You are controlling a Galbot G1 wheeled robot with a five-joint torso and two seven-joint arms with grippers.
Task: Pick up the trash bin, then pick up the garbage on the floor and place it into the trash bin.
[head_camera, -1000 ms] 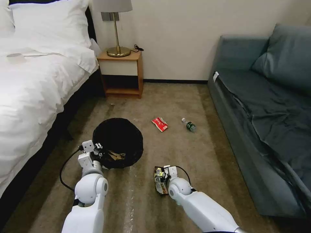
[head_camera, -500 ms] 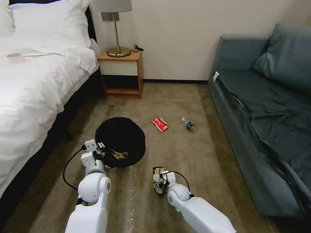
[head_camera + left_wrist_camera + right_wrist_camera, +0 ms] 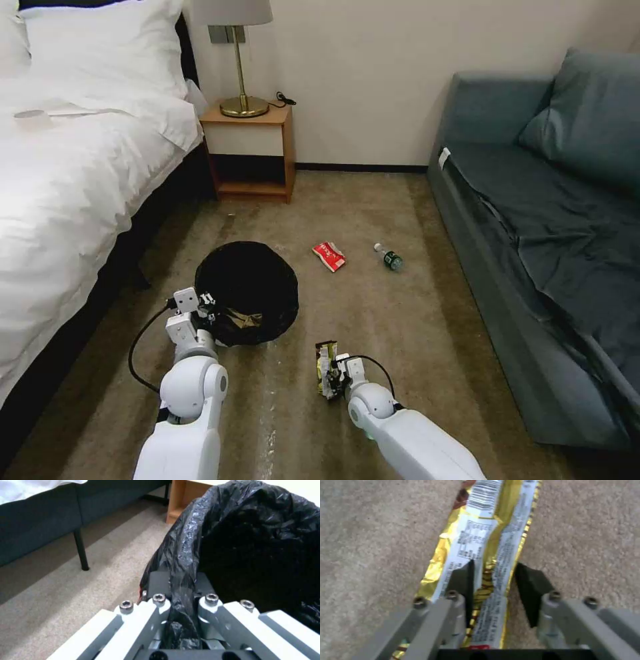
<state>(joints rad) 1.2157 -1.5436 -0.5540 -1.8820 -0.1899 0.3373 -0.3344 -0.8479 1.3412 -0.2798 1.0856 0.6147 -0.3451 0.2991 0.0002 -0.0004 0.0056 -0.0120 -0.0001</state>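
Soft, even indoor light, faint shadows; both wrist views slightly blurred.

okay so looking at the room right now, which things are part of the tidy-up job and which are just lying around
Part of the job: trash bin held by the left gripper; yellow wrapper in the right gripper; red packet; small bottle.

Just there: bed, nightstand, lamp, sofa.

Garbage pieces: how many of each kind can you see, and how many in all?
Red snack packet: 1
Clear bottle with green label: 1
Yellow-silver wrapper: 1
Crumpled brown paper in the trash bin: 1
Total: 4
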